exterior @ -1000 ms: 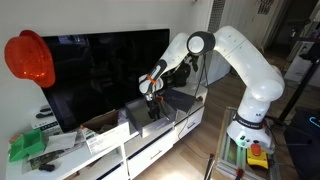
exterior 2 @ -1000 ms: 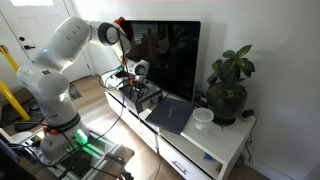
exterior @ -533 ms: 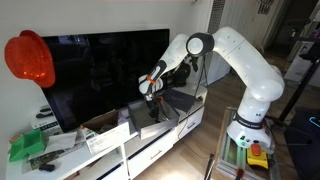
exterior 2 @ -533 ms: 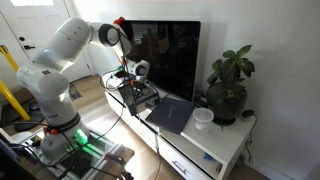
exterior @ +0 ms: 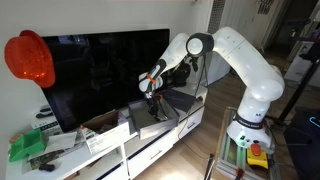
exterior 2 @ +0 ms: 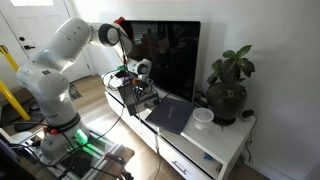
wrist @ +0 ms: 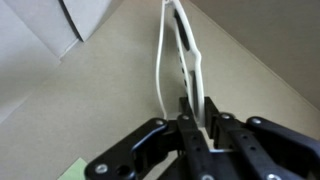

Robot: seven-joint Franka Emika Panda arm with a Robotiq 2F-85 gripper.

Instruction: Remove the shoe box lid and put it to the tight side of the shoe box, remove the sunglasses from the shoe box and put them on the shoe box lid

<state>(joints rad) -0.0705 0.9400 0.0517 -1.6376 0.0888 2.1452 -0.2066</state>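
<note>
With the shoe box lid (exterior 2: pixel 172 115) off and lying beside the shoe box (exterior: pixel 152 120), the sunglasses step looks to be in hand. The claw (wrist: pixel 197 128) is pinched narrow on the white sunglasses (wrist: pixel 192 60), low on the box's pale floor. In the wrist view their long axis runs from 6 to 12 o'clock, pointing away from the claw. The next move likely calls for a straight lift clear of the walls, then a carry to the lid.

No legible text, label, brand, number or sign in any view.
</note>
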